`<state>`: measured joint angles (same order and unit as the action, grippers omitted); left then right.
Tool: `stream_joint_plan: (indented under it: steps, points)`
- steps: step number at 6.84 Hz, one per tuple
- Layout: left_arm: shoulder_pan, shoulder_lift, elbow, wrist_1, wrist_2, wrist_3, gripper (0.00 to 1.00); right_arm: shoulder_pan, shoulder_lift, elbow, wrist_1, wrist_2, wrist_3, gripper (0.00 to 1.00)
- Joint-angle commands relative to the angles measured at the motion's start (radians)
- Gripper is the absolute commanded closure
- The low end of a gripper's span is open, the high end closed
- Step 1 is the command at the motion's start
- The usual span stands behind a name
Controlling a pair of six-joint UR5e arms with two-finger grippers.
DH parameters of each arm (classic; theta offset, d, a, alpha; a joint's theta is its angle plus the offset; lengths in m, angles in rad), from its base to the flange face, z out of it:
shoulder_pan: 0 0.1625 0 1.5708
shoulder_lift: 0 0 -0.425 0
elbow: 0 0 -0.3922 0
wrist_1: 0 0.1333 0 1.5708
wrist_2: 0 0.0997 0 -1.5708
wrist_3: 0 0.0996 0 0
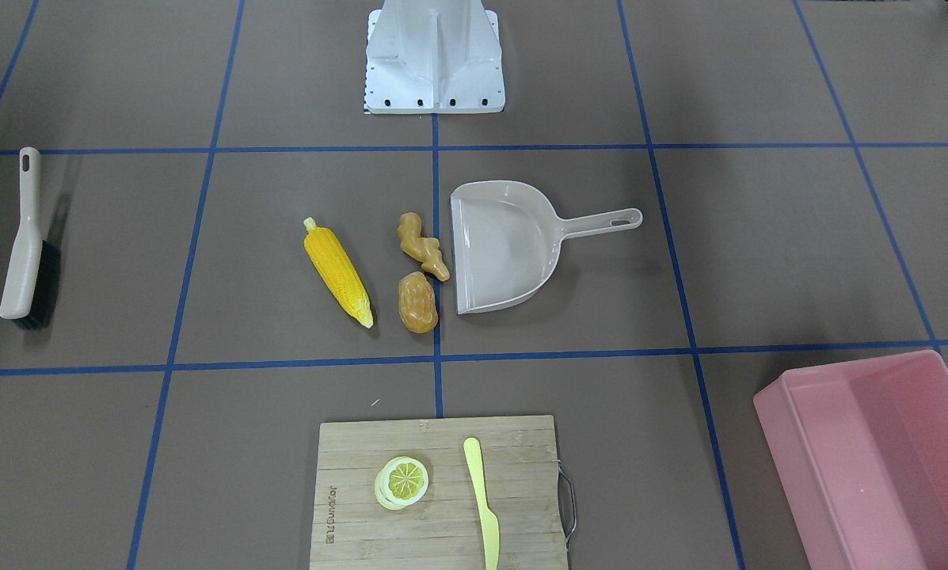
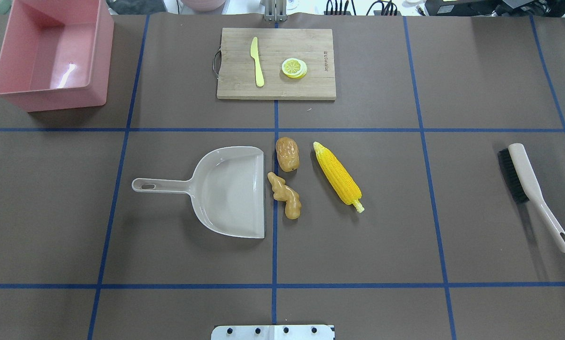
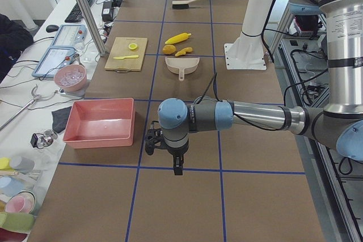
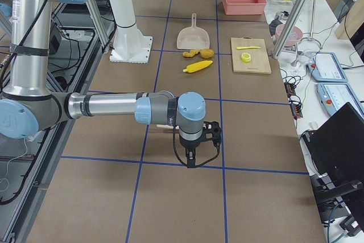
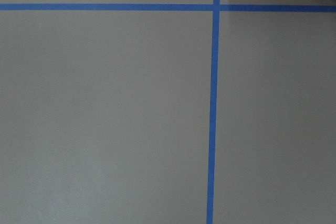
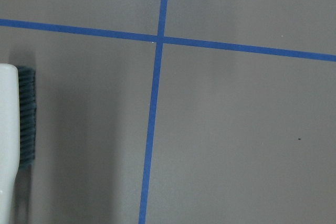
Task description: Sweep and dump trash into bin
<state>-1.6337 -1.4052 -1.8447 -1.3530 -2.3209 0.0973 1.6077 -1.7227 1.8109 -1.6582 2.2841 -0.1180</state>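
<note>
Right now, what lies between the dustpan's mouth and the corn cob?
The ginger root and the potato-like piece, both beside the dustpan and clear of the corn cob; the overhead view shows it.

A brown worktop (image 2: 405,236) is divided into squares by blue tape lines. A beige dustpan (image 2: 230,189) is laid flat near the middle, with its handle pointed to the overhead view's left. A beige brush (image 2: 527,184) with dark bristles is seen well apart, at the right. On a wooden cutting board (image 2: 310,87) at the far edge, a lemon slice (image 2: 294,67) and a yellow knife (image 2: 257,61) are set apart.
</note>
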Motion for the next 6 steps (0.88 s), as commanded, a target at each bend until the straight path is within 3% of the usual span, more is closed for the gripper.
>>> stream_joint_plan:
  steps: [1, 6]
  points:
    - [0.000, -0.004, -0.002, -0.003, 0.002, 0.002, 0.02, 0.000, 0.000, 0.001, 0.000, 0.000, 0.000, 0.00]
    - [0.000, -0.006, -0.002, -0.003, 0.000, 0.001, 0.02, -0.005, -0.008, 0.021, 0.000, 0.003, 0.001, 0.00]
